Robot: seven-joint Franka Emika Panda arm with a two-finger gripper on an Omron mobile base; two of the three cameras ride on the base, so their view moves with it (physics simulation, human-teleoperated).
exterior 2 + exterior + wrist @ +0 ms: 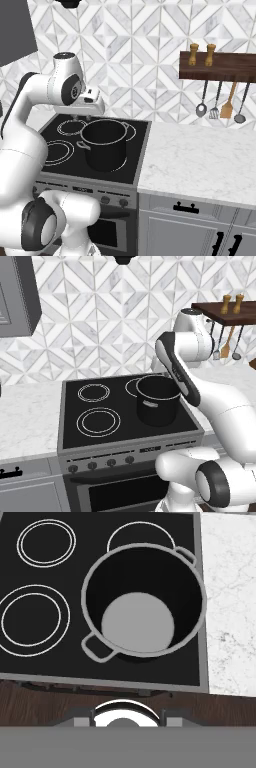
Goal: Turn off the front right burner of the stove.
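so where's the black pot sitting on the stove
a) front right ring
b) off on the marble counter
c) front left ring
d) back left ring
a: the pot stands on the front right of the stove, with both left rings bare and the back right ring partly showing behind it in the hand view.

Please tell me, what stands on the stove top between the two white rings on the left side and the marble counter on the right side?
A black pot with two loop handles stands there, empty, on the right half of the stove. The hand view shows it from above.
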